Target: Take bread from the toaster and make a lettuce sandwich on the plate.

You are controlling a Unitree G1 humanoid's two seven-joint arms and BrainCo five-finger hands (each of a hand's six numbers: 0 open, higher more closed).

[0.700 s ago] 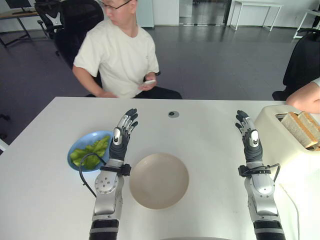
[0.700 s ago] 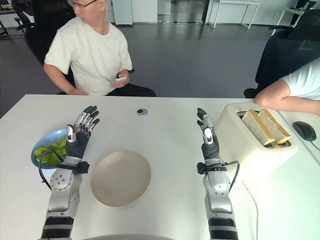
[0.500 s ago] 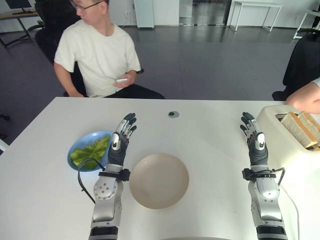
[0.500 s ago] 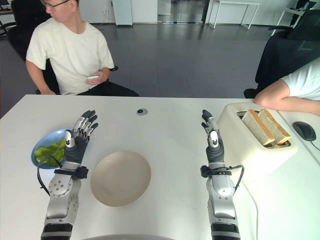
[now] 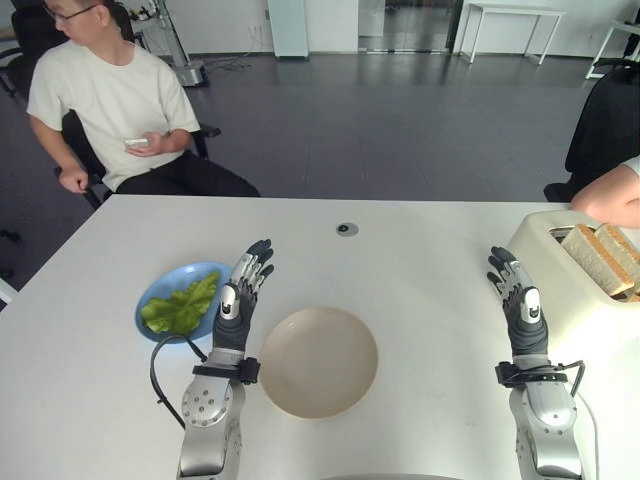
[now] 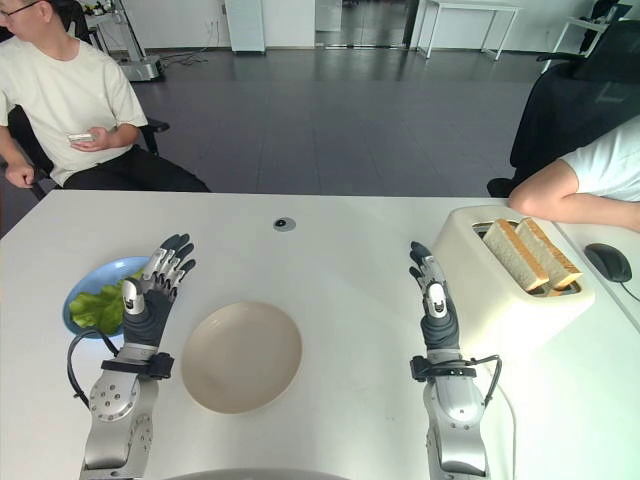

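Note:
A cream toaster (image 6: 505, 285) stands at the table's right side with two bread slices (image 6: 532, 254) sticking up from its slots. An empty beige plate (image 5: 318, 361) lies near the front middle. Left of it, a blue plate (image 5: 152, 293) holds green lettuce (image 5: 181, 306). My left hand (image 5: 238, 297) is open, held between the blue plate and the beige plate, holding nothing. My right hand (image 6: 434, 306) is open too, fingers pointing forward, just left of the toaster and apart from it.
A small round grommet (image 5: 347, 229) sits in the white table (image 5: 420, 250) near the far middle. A dark computer mouse (image 6: 608, 261) lies right of the toaster. A person's bare elbow (image 6: 545, 197) rests at the table's far right, behind the toaster.
Both hands have drawn back toward me and sit lower in view. My right hand has also shifted slightly right, closer to the toaster. Both stay open.

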